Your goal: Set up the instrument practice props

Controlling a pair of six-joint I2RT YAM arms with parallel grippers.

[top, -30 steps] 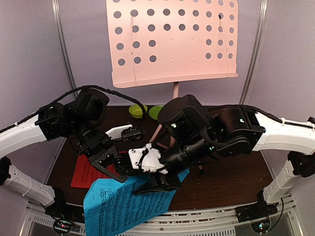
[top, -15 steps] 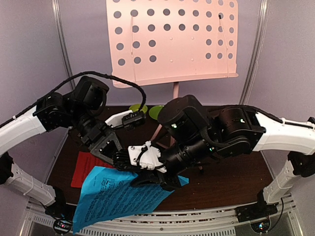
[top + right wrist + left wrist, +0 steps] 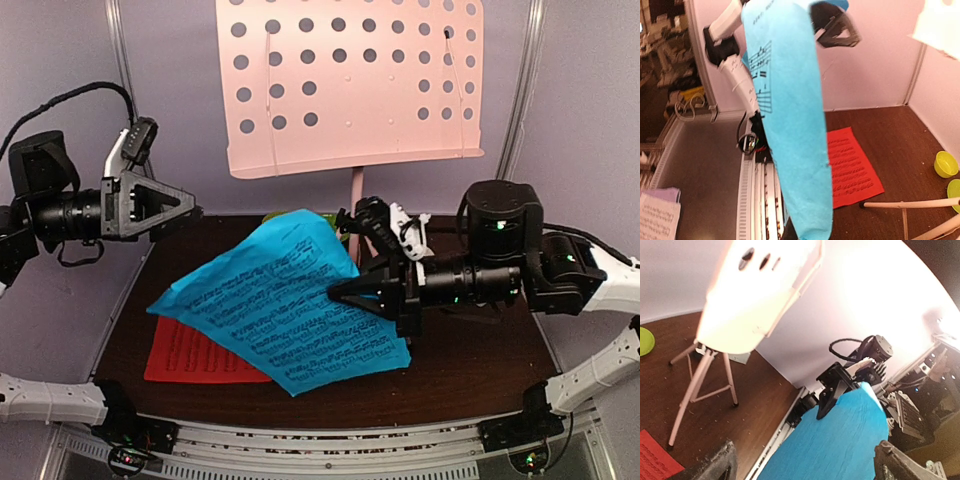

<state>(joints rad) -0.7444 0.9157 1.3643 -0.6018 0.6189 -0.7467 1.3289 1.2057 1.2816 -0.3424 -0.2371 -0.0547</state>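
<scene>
Before the music stand (image 3: 350, 85), the right gripper (image 3: 338, 293) clamps the blue sheet (image 3: 270, 300) aloft; left of the stand, the left gripper (image 3: 192, 210) gapes wide, empty

We record a dark brown wood-grain table (image 3: 480, 370) enclosed by pale walls (image 3: 60, 60), with metal uprights (image 3: 521, 100) at its eleven and one o'clock corners and a metal rail (image 3: 400, 437) along its six o'clock edge. A lime green bowl (image 3: 946, 164) and a second lime green dish (image 3: 955, 189), cut by the frame edge, sit close together at the table's twelve o'clock side. In the right wrist view, at seven o'clock, a printed white page (image 3: 659, 214) lies off the table.
</scene>
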